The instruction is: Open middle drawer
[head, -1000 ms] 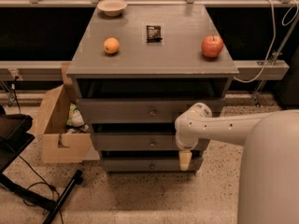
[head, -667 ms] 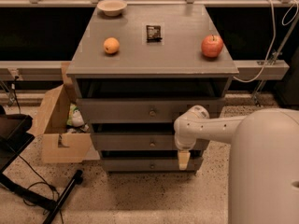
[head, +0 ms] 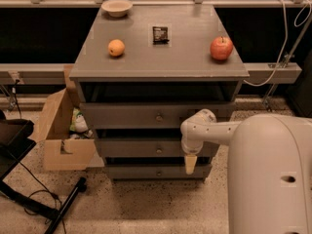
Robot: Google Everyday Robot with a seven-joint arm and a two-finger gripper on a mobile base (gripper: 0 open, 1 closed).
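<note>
The grey cabinet has three drawers stacked one above another. The middle drawer is the second one, a long flat grey front with a small round knob at its centre. A dark gap shows above it. My gripper hangs point-down from the white arm, in front of the right part of the middle drawer. It is right of the knob and apart from it. Its yellowish tip reaches down to the lowest drawer. The top drawer is above.
On the cabinet top lie an orange, a red apple, a dark packet and a bowl. An open cardboard box stands left of the cabinet. A black stand and cables lie on the floor at the left.
My white arm and body fill more of the right side of the view. The gripper has shifted very slightly left. The drawers have not moved.
</note>
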